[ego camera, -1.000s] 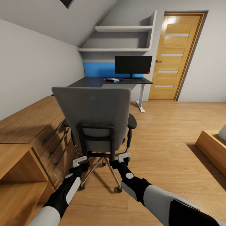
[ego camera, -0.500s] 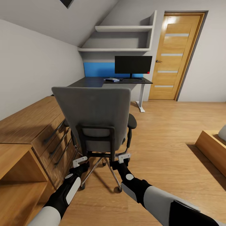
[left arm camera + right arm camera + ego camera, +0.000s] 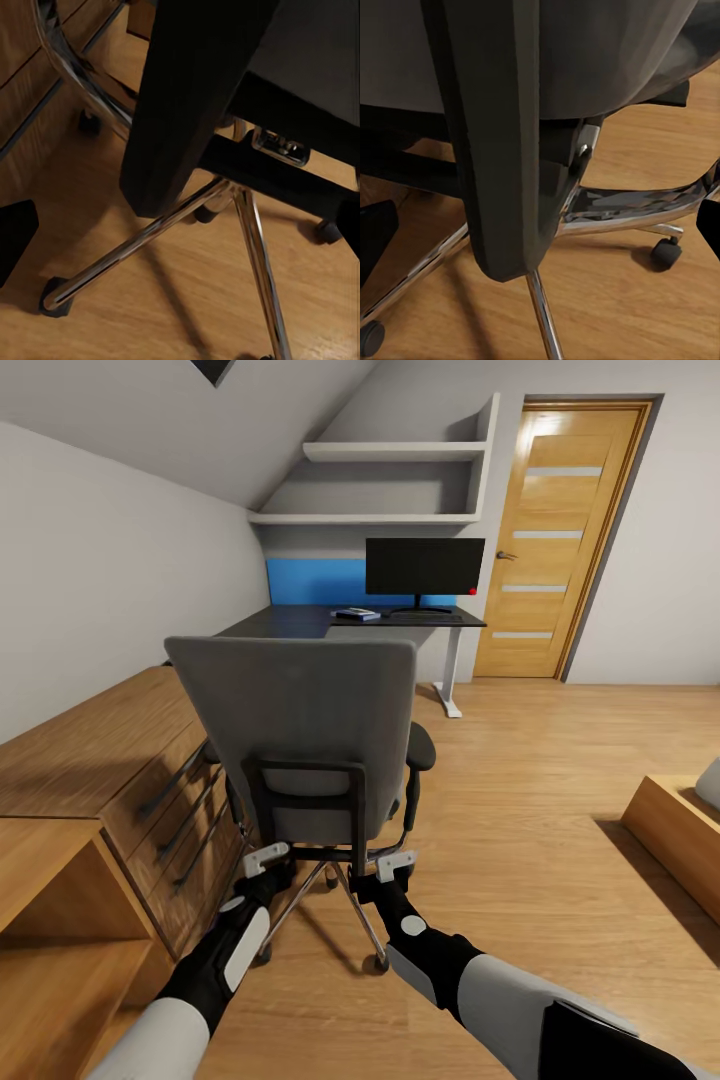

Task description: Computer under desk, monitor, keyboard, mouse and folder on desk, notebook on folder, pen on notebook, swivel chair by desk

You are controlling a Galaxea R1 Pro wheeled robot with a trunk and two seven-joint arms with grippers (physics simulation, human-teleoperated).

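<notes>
Left gripper [image 3: 266, 857] sits low behind the swivel chair [image 3: 305, 730], level with the black frame under the backrest. Its wrist view shows dark finger edges at both sides of the frame with the chair's black upright between them; fingers spread wide, gripping nothing. Wooden drawer cabinet [image 3: 110, 760] lies just outboard of this arm.

Right gripper [image 3: 397, 862] is at the same height, close to the chair's right rear, below the armrest. Wrist view: fingers apart, the black back support and chrome base [image 3: 615, 214] ahead; no contact can be made out.

Beyond the chair stands the desk [image 3: 300, 622]. On it are the monitor [image 3: 424, 568], the keyboard [image 3: 425, 616] before it, and a small blue-grey stack [image 3: 357, 614] left of the keyboard, too small to resolve.
</notes>
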